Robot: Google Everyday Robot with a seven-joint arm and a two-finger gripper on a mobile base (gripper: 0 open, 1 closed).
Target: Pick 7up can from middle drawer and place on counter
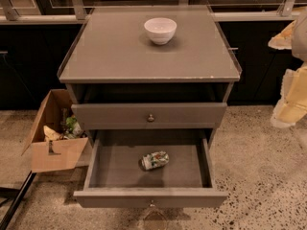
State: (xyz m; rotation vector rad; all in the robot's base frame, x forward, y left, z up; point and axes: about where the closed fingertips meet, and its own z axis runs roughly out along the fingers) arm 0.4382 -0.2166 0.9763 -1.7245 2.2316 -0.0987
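Observation:
The 7up can (154,160) lies on its side on the dark floor of the middle drawer (96,169), near the centre. The drawer is pulled out wide, with its flat front and small knob (151,204) toward me. The counter (110,51) is the flat grey-brown top above it. My gripper (290,97) shows as pale shapes at the right edge of the camera view. It is level with the counter's front, well right of the cabinet and far from the can, with nothing seen in it.
A white bowl (160,30) stands on the counter at the back centre. The top drawer (192,115) is closed. An open cardboard box (50,152) with litter sits on the speckled floor left of the cabinet. Dark cabinets line the back wall.

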